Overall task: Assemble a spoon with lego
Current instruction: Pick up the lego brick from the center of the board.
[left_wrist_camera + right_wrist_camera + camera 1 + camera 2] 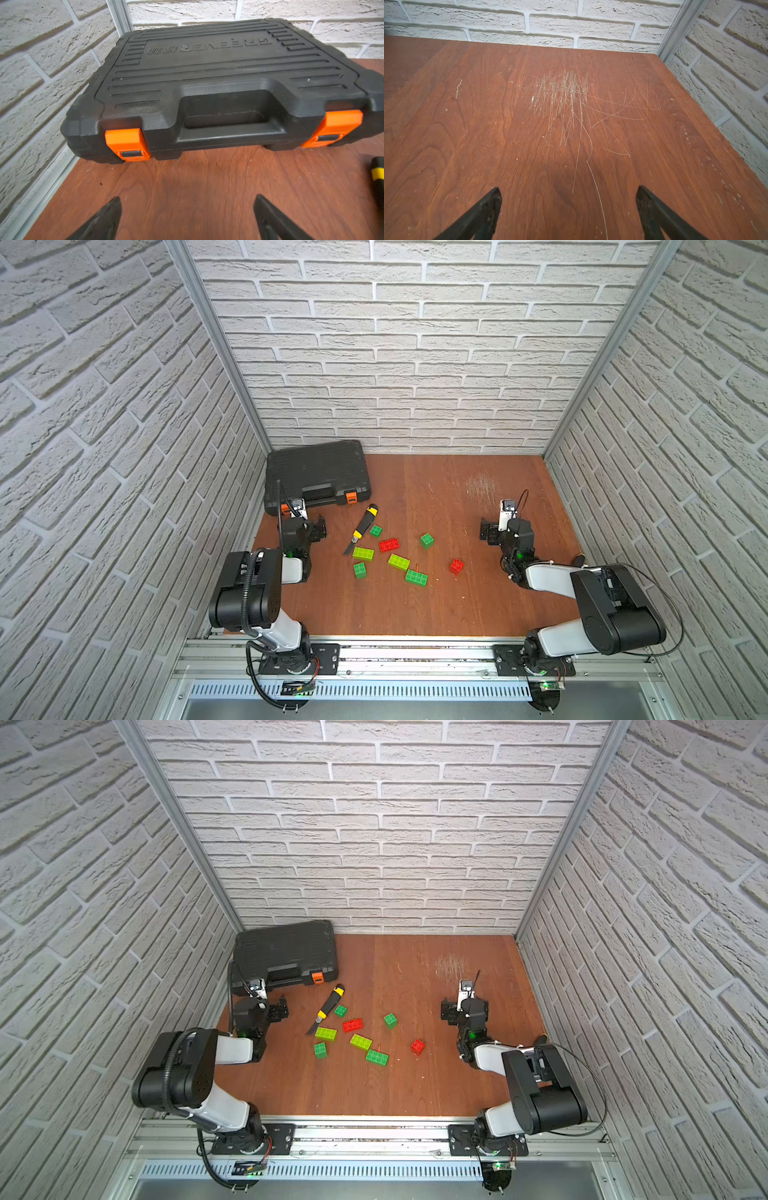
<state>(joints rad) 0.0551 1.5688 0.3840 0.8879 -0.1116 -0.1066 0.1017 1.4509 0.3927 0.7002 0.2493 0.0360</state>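
While both arms hover low over the wood, the left gripper (pixel 187 207) shows its jaws spread wide with only bare table (pixel 207 178) between them, nothing held. Over to the right gripper (pixel 569 199): same story, jaws wide apart and empty, scratched boards ahead of it.

In both top views the left gripper sits at centre-left of the frame, just below the black toolbox (pixel 318 472). The right gripper is at centre-right, well apart from everything.

Between them, a little below frame centre, the lego (pixel 399 562) lies scattered: eight loose bricks, none joined to another. A small dark green brick (pixel 376 530) lies just beside the yellow-black utility knife (pixel 360 528), with the red oblong (pixel 389 544) near it. A lime brick (pixel 363 553) sits at the knife's blade tip. A lone red brick (pixel 456 566) is the nearest to the right gripper. The toolbox is shut, orange latches (pixel 126 143) facing the left wrist camera.
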